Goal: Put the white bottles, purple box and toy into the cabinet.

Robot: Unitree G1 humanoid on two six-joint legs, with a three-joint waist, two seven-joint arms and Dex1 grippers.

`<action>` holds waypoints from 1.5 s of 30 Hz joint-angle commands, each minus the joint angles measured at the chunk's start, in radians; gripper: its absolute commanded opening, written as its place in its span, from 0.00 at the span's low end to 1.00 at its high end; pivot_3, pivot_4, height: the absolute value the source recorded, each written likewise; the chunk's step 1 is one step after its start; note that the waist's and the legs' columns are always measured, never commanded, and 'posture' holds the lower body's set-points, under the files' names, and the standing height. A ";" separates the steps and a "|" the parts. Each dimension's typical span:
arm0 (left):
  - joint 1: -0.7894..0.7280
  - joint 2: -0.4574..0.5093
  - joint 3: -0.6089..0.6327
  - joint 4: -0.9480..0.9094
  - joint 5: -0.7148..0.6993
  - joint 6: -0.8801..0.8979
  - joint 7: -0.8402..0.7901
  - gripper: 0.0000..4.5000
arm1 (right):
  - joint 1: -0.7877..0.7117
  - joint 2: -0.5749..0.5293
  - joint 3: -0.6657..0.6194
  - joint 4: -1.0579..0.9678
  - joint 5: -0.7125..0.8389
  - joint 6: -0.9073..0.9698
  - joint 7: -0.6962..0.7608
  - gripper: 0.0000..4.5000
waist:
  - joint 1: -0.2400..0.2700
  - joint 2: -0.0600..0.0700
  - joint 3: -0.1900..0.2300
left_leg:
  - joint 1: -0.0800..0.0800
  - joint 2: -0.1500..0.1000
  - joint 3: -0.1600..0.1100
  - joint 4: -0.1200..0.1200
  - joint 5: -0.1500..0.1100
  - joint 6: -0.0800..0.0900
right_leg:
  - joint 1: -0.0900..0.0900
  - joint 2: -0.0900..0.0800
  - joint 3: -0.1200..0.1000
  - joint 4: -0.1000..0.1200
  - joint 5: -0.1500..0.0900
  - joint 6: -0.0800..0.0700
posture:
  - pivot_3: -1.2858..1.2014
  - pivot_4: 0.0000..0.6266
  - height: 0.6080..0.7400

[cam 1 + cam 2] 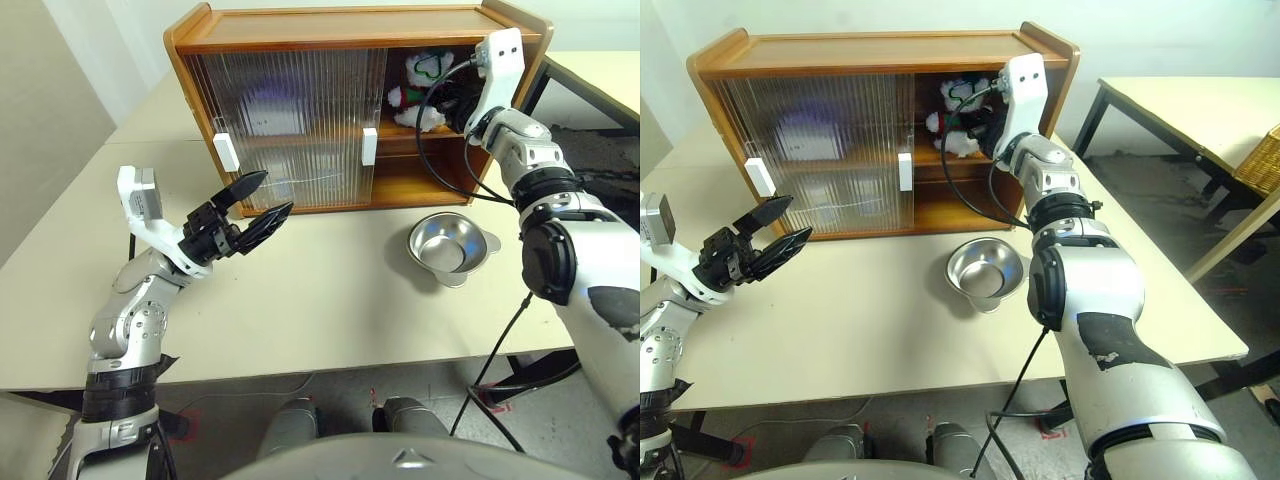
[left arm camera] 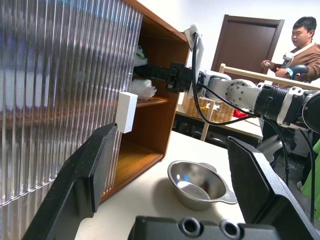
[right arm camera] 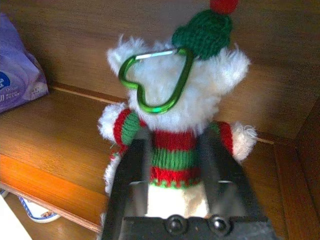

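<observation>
Pale desk (image 1: 330,300) | right end effector (image 3: 172,150) part-open around toy (image 3: 175,125) on cabinet (image 1: 300,30) upper shelf | widen fully, back straight out | left end effector (image 1: 255,205) wide open, empty

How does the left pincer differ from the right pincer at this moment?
The left pincer hangs over the table, in front of the cabinet; the right pincer reaches onto its upper shelf. The left pincer is open and empty; the right pincer has its fingers on both sides of the toy. Both have black fingers.
</observation>
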State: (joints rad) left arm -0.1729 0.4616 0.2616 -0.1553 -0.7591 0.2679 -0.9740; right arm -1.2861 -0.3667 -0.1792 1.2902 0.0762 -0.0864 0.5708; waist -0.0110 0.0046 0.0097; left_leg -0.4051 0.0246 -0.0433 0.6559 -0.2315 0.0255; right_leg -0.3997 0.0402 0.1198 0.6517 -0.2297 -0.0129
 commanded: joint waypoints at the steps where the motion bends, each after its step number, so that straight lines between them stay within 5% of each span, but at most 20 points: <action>1: -0.009 0.003 -0.003 -0.006 -0.006 0.000 -0.007 1.00 | 0.004 0.002 -0.005 0.014 -0.007 -0.001 0.003 0.68 | 0.000 0.000 0.000 | 0.000 0.000 0.000 0.000 0.000 0.000 | 0.000 0.000 0.000 0.000 0.000 0.000 | 0.54 0.00 1.00; 5: -0.013 0.000 -0.009 -0.002 -0.005 0.001 -0.010 1.00 | 0.007 -0.005 -0.014 0.006 0.002 -0.013 0.009 0.99 | 0.000 0.000 0.000 | -0.001 0.000 0.000 -0.001 0.000 0.000 | -0.001 0.000 0.000 0.000 0.000 0.000 | 0.54 0.00 1.00; 17: -0.031 -0.007 -0.024 0.020 0.000 0.005 -0.027 1.00 | 0.074 -0.054 -0.028 -0.108 0.042 -0.021 0.119 0.99 | -0.006 0.000 0.000 | -0.002 0.000 0.001 0.000 0.000 0.000 | -0.002 0.000 0.000 0.000 0.000 0.000 | 0.52 0.00 1.00; 23: -0.036 -0.002 -0.022 0.032 -0.002 0.010 -0.039 1.00 | 0.311 -0.081 -0.046 -0.474 0.141 0.125 0.216 0.99 | -0.007 0.000 0.000 | -0.002 0.000 0.001 0.002 0.001 0.001 | -0.001 0.000 -0.001 0.000 0.000 0.000 | 0.51 0.00 1.00; 32: -0.042 -0.003 -0.026 0.041 -0.001 0.017 -0.048 1.00 | 0.596 -0.115 -0.132 -0.875 0.324 0.421 0.175 0.99 | -0.019 -0.001 0.000 | 0.005 0.000 0.002 0.004 0.002 0.002 | 0.007 0.000 0.000 0.000 0.000 0.003 | 0.50 0.00 1.00; 45: -0.045 -0.004 -0.028 0.050 0.004 0.017 -0.057 1.00 | 0.744 -0.148 -0.322 -0.853 0.586 0.842 0.110 0.99 | -0.024 -0.001 0.000 | 0.008 0.000 0.002 0.004 0.002 0.003 | 0.009 0.000 0.001 0.000 -0.003 0.015 | 0.51 0.00 1.00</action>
State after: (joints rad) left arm -0.2146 0.4554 0.2419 -0.1130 -0.7575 0.2810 -1.0274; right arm -0.5472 -0.5178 -0.4683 0.4139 0.6144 0.7018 0.6908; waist -0.0352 0.0039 0.0095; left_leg -0.3975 0.0241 -0.0412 0.6594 -0.2295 0.0286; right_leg -0.3909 0.0404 0.1211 0.6519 -0.2327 0.0029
